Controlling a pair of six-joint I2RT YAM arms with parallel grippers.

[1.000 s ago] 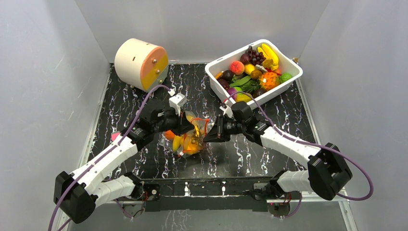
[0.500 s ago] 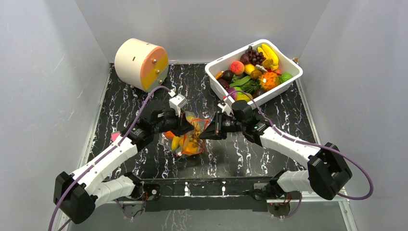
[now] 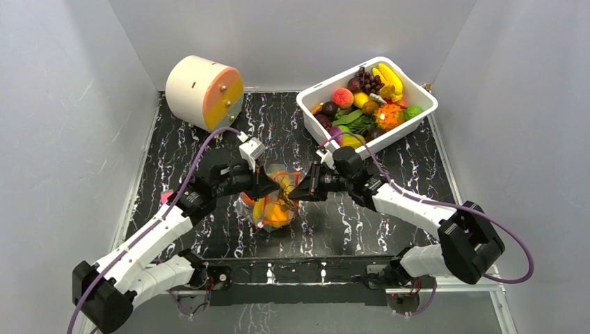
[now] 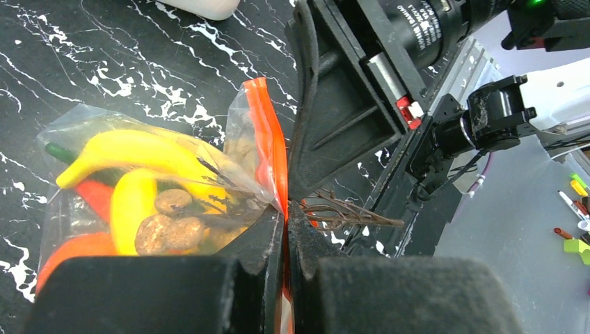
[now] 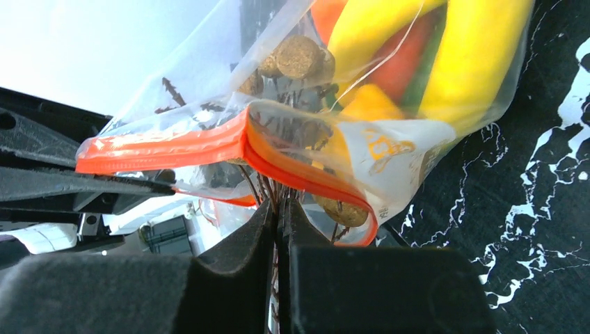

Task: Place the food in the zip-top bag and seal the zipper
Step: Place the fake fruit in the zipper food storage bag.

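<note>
Over the zip-top bag, clamped fully shut on the zipper from 9 o'clock by left gripper, from 3 o'clock by right gripper, equally near.

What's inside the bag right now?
Yellow bananas, an orange piece, a red piece and brown knobbly bits. The left hand covers the bag's upper-left part; anything there is hidden.

Both my arms match: white shells on the long links, black blocky joints, black bases at 7 and 5 o'clock. A purple cable trails along the left arm, another along the right arm. The left tool and right tool are matte black, with a white camera block behind each.
</note>
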